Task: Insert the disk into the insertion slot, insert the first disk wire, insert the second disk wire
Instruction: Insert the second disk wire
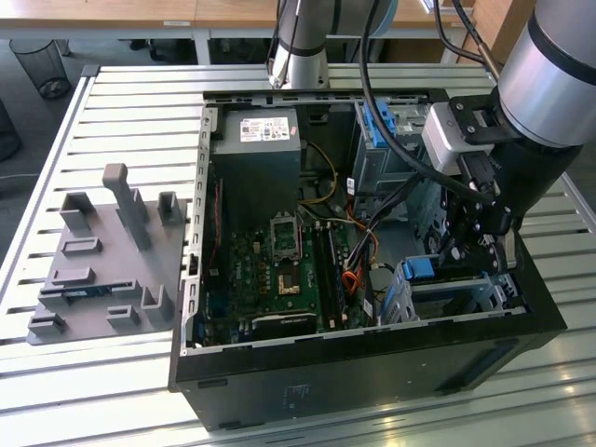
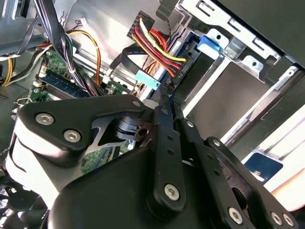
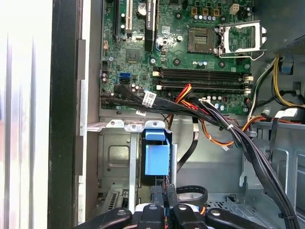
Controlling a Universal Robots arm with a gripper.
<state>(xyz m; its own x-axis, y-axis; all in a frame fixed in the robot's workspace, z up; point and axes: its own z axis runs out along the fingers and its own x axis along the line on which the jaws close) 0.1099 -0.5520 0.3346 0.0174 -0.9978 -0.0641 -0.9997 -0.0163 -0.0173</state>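
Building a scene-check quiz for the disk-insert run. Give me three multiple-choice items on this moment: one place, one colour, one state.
1. Where does the grey fixture plate lie?
A. on the slatted table, at the exterior view's left of the PC case
B. inside the case
C. in a person's hand

2. What colour is the disk caddy nearest the gripper?
A. red
B. blue
C. yellow

3. What state is the CPU socket in?
A. under a cooler
B. bare and uncovered
C. taped over

Answers:
1. A: the exterior view shows the plate on the slats beside the case.
2. B: the first wrist view shows bright blue plastic.
3. B: the socket is exposed on the motherboard.
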